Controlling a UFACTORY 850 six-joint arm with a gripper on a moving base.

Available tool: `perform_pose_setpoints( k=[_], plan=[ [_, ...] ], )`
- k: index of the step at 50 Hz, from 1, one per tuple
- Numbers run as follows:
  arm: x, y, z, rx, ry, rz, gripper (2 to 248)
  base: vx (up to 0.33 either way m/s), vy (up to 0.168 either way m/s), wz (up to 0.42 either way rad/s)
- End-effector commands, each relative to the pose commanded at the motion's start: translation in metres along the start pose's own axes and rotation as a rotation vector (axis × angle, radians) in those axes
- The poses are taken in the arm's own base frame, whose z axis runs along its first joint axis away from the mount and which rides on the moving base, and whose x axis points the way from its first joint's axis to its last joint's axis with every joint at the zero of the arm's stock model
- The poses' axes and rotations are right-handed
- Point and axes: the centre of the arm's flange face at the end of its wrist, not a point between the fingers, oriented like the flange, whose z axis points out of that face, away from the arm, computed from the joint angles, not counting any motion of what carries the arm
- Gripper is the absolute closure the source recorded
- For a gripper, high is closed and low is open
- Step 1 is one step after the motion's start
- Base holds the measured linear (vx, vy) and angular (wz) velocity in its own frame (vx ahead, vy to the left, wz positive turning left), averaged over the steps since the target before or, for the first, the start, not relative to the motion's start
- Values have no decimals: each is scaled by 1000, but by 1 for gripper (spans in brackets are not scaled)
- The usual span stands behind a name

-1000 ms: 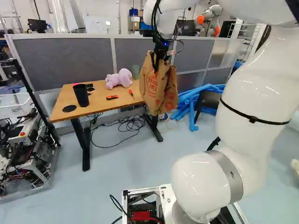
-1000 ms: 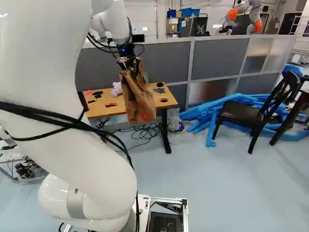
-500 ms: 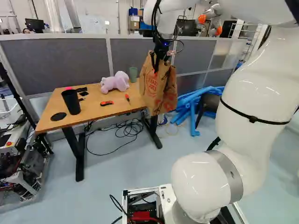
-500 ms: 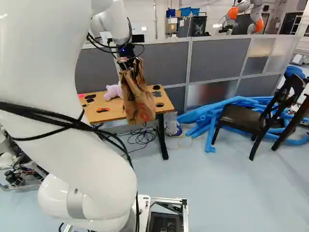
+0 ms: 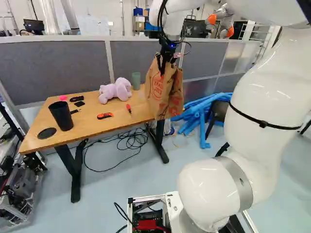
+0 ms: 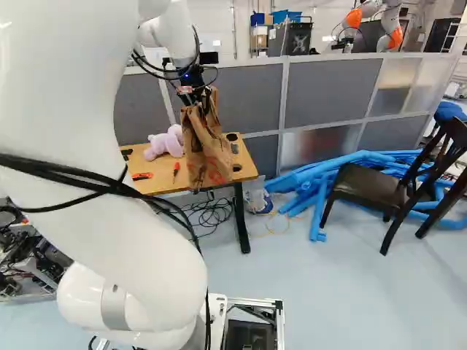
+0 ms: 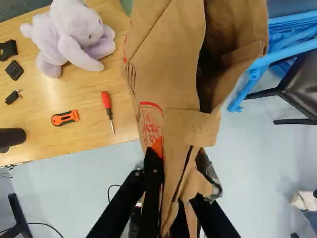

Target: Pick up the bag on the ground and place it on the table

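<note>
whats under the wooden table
Black cables lie looped on the floor beneath the table, beside the leg nearer the blue tubes. The tabletop covers whatever is further back, so that can't be seen.

Bag: matt brown paper, creased. Table: smooth wood top, faintly glossy. Plush toy, near the table's far edge: soft cloth. Cup, near its left edge: matt black. Arm: smooth, glossy white.
</note>
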Motion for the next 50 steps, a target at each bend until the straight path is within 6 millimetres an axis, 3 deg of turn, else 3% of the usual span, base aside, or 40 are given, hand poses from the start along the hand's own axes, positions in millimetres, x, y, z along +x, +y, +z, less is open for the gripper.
perform_pose_setpoints(
  k=[13, 50],
  plan=[
    [0, 0, 0, 0, 0, 0, 229, 144, -28, -21],
    [0, 0, 0, 0, 0, -6, 229, -1, 0, 0]
  ],
)
